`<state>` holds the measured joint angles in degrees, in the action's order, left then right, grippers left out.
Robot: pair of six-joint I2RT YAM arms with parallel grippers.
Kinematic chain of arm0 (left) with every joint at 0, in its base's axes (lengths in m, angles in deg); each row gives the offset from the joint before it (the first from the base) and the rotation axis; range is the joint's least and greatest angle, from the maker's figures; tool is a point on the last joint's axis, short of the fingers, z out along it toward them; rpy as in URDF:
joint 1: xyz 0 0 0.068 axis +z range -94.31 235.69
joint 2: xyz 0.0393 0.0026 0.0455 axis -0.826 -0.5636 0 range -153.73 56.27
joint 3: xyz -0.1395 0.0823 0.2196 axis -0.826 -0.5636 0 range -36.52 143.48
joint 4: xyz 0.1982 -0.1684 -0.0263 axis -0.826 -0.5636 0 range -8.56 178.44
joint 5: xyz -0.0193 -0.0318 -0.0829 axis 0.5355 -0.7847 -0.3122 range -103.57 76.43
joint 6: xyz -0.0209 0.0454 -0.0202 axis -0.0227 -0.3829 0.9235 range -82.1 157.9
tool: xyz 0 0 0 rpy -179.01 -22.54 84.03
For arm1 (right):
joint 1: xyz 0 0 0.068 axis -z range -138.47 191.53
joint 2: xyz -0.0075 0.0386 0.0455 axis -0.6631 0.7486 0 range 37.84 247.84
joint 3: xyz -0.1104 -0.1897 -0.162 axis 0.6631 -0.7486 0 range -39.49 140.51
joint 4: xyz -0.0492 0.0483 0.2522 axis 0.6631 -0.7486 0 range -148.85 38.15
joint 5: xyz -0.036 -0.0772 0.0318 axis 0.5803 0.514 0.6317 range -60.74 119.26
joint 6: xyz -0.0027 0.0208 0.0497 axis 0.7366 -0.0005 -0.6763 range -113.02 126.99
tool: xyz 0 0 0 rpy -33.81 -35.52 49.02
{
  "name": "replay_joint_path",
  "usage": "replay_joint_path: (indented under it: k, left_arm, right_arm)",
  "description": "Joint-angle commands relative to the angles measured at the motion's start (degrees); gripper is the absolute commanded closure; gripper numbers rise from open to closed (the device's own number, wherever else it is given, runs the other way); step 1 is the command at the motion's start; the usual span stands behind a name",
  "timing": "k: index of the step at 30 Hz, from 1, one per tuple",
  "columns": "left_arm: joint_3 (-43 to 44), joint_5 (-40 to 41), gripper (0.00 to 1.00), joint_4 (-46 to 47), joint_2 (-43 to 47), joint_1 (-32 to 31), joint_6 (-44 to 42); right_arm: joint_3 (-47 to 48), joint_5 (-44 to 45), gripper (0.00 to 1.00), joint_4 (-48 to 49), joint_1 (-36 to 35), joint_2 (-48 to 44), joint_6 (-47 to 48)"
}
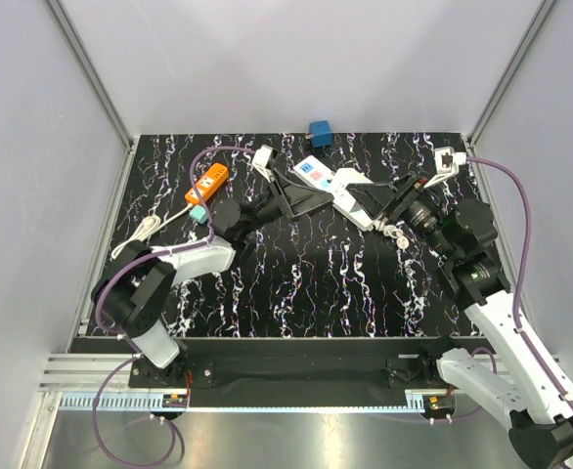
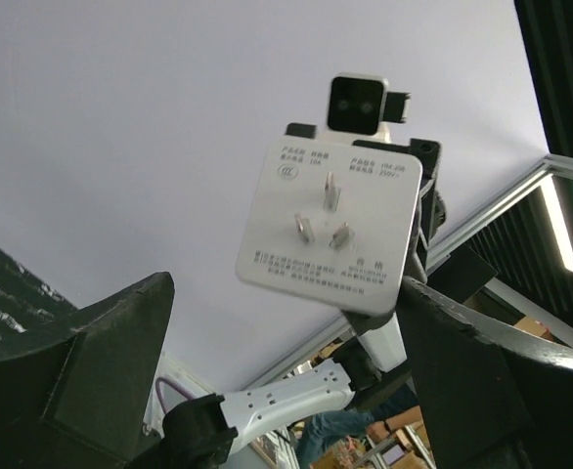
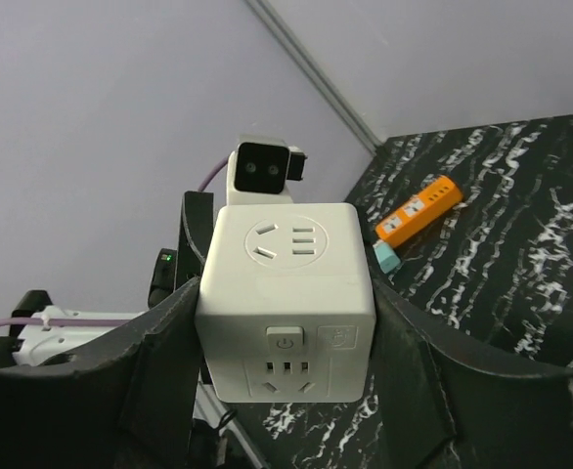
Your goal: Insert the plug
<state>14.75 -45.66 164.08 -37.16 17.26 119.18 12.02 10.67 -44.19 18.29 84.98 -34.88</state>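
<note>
My right gripper [image 3: 286,327] is shut on a white cube socket [image 3: 285,283], one finger on each side. Its top has a round socket face and its front a power button. In the left wrist view the cube's three-prong plug face [image 2: 328,227] points at that camera. My left gripper [image 2: 285,293] is open, its jaws wide apart, and the cube's lower corner lies close to its right finger [image 2: 482,381]. In the top view the left gripper [image 1: 291,195] and right gripper [image 1: 384,205] face each other over a white power strip [image 1: 314,172], and I cannot separate the cube from the strip there.
An orange power strip [image 1: 207,184] with a teal plug [image 1: 198,212] beside it lies at the back left, also in the right wrist view [image 3: 418,208]. A blue cube [image 1: 320,132] sits at the back edge. A white plug lies right of the middle. A white cable [image 1: 145,230] lies at the left.
</note>
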Motion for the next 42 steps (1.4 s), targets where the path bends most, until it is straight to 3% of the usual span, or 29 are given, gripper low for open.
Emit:
replay_joint_path:
  k: [1,5,8,11,13,14,15,18,21,25,30,31,38,42]
  left_arm:
    - [-0.38,-4.37,0.01,19.29,-3.24,2.31,2.83]
    - [-0.55,-8.51,0.01,17.98,-6.68,5.55,2.85]
    - [-1.26,-8.68,0.01,7.9,-5.9,7.66,-4.17]
    - [0.85,-8.16,0.01,-9.32,-3.36,8.99,-19.07]
    - [3.04,-4.84,0.01,-26.1,-1.33,9.08,-26.83]
    - [4.1,1.01,0.01,-32.07,0.86,8.99,-34.7]
    - [5.58,4.46,0.01,-44.92,1.66,8.91,-38.52]
    - [16.03,17.48,0.01,-68.15,1.06,8.64,-50.75]
    - [26.76,25.41,0.01,-81.81,-3.24,8.9,-57.6]
    - [33.89,23.93,0.01,-83.2,-8.6,11.7,-58.78]
    - [36.53,17.42,0.07,-76.79,-15.63,15.4,-54.21]
    - [38.8,18.55,0.12,-76.78,-18.34,16.1,-52.73]
    - [54.45,27.78,0.25,-82.22,-31.19,16.99,-49.91]
    - [60.78,33.23,0.25,-86.26,-34.8,16.99,-48.67]
  right_arm:
    - [6.06,6.97,1.0,-5.44,-0.22,-1.61,6.08]
    - [10.98,12.69,1.0,-20.36,-0.13,-1.61,9.52]
    - [11.78,16.74,1.0,-25.92,-0.22,-2.48,10.66]
    - [11.34,17.71,1.0,-28.74,-0.22,-3.97,11.1]
    - [11.16,18.24,1.0,-31.11,-0.22,-4.59,11.11]
    - [11.07,19.89,1.0,-31.65,-0.22,-5.47,11.02]
    - [10.81,20.95,1.0,-32.0,-0.22,-5.91,10.84]
    - [10.02,21.4,1.0,-34.02,-0.22,-7.23,9.53]
    - [9.49,21.49,1.0,-37.1,-0.22,-8.46,8.12]
    - [7.56,22.54,1.0,-38.77,-0.22,-11.53,6.89]
    - [8.52,22.19,1.0,-41.93,-0.22,-13.73,7.24]
    - [9.05,21.93,1.0,-42.63,-0.22,-14.26,7.76]
    - [8.44,22.02,1.0,-42.91,-0.22,-16.2,7.24]
    - [8.08,21.84,1.0,-42.91,-0.22,-15.23,7.33]
